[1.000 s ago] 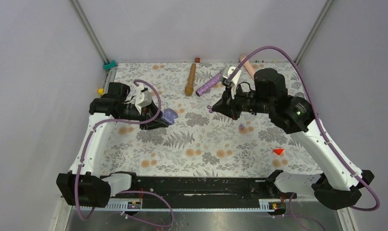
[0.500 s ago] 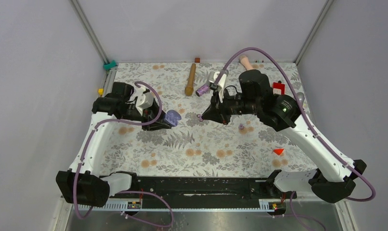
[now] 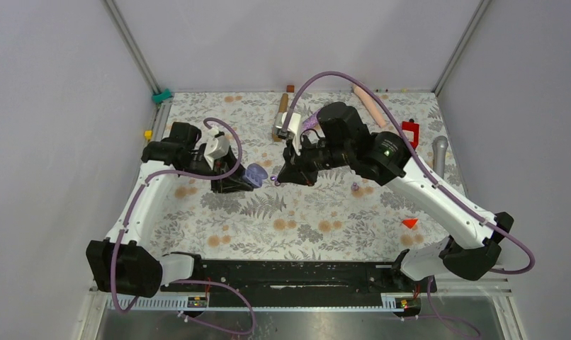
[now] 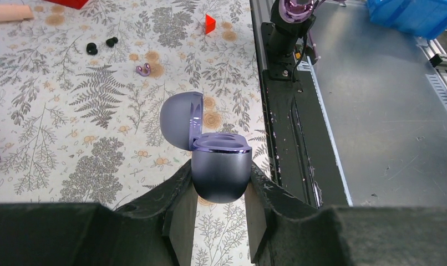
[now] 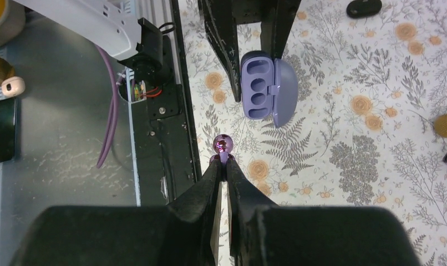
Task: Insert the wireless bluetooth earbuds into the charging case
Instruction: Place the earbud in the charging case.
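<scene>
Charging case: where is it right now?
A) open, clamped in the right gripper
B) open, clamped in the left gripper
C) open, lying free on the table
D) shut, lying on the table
B: the charging case sits with its lid open between the fingers of the left gripper, while the right gripper pinches a lilac earbud apart from it.

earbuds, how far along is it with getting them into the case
Done: the case is open and clamped in the left gripper; its sockets look empty. In hand: the right gripper pinches one purple earbud just short of the case. Left: seat that bud, then fetch the second purple earbud, which lies loose; two black earbuds lie loose too.
</scene>
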Controlling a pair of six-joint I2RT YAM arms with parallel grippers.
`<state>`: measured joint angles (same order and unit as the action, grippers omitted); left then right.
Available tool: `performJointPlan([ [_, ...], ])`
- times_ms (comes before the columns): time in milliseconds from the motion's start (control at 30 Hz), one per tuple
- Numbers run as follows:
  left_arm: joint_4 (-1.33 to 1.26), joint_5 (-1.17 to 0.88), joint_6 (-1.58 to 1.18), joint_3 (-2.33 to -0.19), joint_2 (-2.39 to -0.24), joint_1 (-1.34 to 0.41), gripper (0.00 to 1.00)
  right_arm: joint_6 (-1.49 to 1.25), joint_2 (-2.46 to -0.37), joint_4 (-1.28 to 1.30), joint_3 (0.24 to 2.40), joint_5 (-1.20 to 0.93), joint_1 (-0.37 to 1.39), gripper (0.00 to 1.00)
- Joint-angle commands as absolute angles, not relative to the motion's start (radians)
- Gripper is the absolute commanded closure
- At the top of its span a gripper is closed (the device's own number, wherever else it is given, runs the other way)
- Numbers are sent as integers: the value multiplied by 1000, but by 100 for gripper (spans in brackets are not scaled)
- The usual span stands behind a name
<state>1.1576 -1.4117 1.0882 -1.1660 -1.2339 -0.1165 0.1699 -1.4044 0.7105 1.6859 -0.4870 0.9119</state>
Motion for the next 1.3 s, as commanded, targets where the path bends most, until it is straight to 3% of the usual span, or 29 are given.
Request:
performJointPlan([
  [0,1164,-1391,1092,-1200,-1233,-118,100,185,-1389,732,1733,-457,929,89],
  [500,1608,-1398,1541,-1257,-1328,-105,100,125,-1417,731,1744,-449,952,88],
  [1267,1611,-1480,1586,-1206,-1367,-103,100,98,-1504,664,1700,-318,1029,87],
])
